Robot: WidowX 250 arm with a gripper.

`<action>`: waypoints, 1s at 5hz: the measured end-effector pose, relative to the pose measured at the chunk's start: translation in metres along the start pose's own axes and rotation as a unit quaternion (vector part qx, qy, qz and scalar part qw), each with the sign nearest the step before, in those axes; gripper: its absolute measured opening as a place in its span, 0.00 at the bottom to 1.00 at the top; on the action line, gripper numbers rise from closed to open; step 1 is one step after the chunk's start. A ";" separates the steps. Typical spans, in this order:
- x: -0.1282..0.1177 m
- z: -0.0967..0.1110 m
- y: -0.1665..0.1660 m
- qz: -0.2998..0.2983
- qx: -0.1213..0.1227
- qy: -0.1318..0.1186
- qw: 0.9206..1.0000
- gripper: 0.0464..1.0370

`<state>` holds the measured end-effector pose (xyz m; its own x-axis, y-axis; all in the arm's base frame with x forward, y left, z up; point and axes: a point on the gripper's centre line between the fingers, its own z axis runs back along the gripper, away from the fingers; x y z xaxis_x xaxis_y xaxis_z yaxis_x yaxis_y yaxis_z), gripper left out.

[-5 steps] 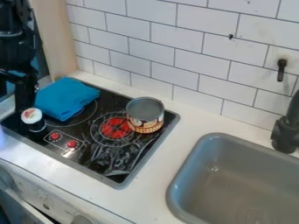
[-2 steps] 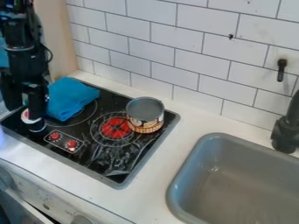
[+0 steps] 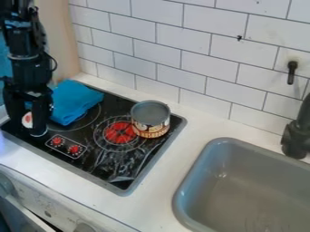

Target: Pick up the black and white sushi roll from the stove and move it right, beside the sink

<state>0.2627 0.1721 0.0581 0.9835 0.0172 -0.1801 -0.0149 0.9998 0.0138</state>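
Observation:
The black gripper [image 3: 28, 123] hangs down at the left over the stove's left corner, its fingers standing apart. Between them in the view shows the white and red top of a small dark sushi roll, partly hidden by the right finger; whether they touch it I cannot tell. Just right of the gripper, a folded blue cloth [image 3: 75, 102] lies on the back left of the black stove top [image 3: 91, 161]. An open metal can [image 3: 151, 127] with a patterned label stands upright at the stove's right side, partly over the red burner.
A grey sink [image 3: 242, 190] is set into the white counter [image 3: 163, 174] at the right, with a dark faucet [image 3: 297, 138] beside it. White wall tiles [image 3: 181, 81] rise behind the counter, and a wooden panel [image 3: 60, 36] stands behind the arm.
The gripper has come in from the left edge and lowered over the sushi roll, its fingers now on either side of the roll's top in the view. Cloth and can have stayed put.

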 end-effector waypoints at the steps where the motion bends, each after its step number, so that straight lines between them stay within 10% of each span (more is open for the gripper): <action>1: 0.000 -0.007 -0.001 0.006 -0.005 0.009 1.000 0.96; 4: 0.013 -0.010 0.005 0.063 0.016 -0.039 0.997 0.58; 5: 0.008 0.018 -0.007 0.069 0.032 -0.042 0.996 0.57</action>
<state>0.2739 0.1654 0.0748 0.9845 0.1502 -0.0901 -0.1415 0.9852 0.0966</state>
